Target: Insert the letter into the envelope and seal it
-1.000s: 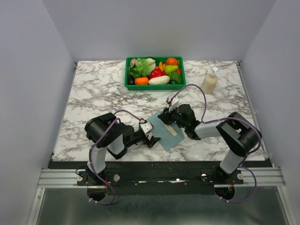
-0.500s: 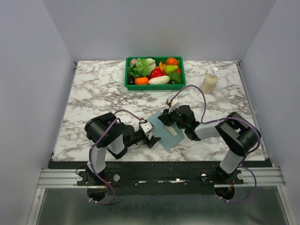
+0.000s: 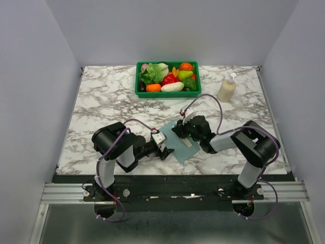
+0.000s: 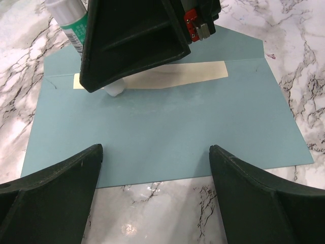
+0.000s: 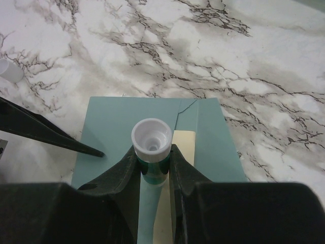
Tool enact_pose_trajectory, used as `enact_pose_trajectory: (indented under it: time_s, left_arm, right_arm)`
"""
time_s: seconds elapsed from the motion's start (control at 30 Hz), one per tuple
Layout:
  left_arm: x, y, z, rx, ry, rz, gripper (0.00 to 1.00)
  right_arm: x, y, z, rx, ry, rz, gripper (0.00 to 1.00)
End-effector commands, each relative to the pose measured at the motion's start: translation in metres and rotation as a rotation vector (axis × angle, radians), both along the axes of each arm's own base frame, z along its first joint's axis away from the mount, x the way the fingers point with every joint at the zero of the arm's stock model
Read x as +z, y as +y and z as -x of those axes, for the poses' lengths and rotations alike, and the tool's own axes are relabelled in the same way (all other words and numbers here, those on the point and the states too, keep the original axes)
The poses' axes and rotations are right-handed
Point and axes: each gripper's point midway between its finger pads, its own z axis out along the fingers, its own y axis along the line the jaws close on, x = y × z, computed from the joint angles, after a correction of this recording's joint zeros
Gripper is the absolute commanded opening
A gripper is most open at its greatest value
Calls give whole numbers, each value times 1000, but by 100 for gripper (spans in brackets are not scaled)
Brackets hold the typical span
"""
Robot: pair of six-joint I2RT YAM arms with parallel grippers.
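Observation:
The teal envelope (image 3: 177, 148) lies flat on the marble table between the arms, flap open. A strip of the cream letter (image 3: 189, 143) shows at its mouth; the rest is hidden inside. My right gripper (image 3: 182, 127) is shut on a glue stick (image 5: 151, 140) with a green body and white end, held upright with its tip down on the envelope (image 5: 111, 127) beside the letter (image 5: 184, 147). My left gripper (image 4: 155, 152) is open and empty, its jaws astride the near edge of the envelope (image 4: 167, 132). The letter strip (image 4: 193, 75) and glue stick (image 4: 71, 23) show beyond it.
A green basket (image 3: 138, 93) of toy vegetables stands at the back centre. A cream pump bottle (image 3: 227, 89) stands at the back right. A small white cap-like object (image 5: 7, 71) lies on the marble left of the envelope in the right wrist view.
My right gripper has lowered slightly toward the envelope with the glue stick. The left gripper and envelope have not moved.

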Motion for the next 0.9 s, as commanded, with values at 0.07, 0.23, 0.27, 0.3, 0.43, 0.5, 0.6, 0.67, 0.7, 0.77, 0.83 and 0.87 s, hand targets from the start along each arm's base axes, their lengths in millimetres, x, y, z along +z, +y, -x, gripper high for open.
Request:
enact_pose_trajectory:
  time_s: [0.07,0.23,0.27,0.3,0.43,0.5,0.6,0.67,0.7,0.77,0.83,0.87]
  left_arm:
    - [-19,12,-2,48,28,-57,95]
    - [-20,12,-1,47,33,-57,95]
    - [-20,12,-1,45,33,-57,95]
    - [-20,13,-2,49,35,-58,95]
    - [-19,12,-1,48,37,-55,95]
    - [-21,12,-2,47,39,-59,95]
    - [-20,12,-1,45,40,-54,95]
    - [-20,12,-1,45,40,-54,95]
    - [-19,11,-1,45,38,-54,95]
    - [-19,12,-2,49,38,-54,95]
    - [-18,12,-1,48,35,-54,95]
    - [-18,11,-1,45,34,-50,95]
  right_arm:
    - [-11,-2,0,-18,0,27,1]
    - [-19,2,1,-7,-4,75,1]
    - [-19,4,3,-4,-4,78,1]
    - [-22,4,5,-1,-1,85,1]
    - [-25,8,13,7,11,88,1]
    - [-28,7,18,7,20,88,1]
    - [-32,4,21,-18,45,81,1]
    - [-35,-4,17,-64,52,99,1]
    - [-34,-5,15,-78,50,105,1]
    - [-36,-12,12,-117,51,122,1]
    - [-35,-16,10,-137,43,128,1]
    - [-35,-19,9,-153,39,137,1]
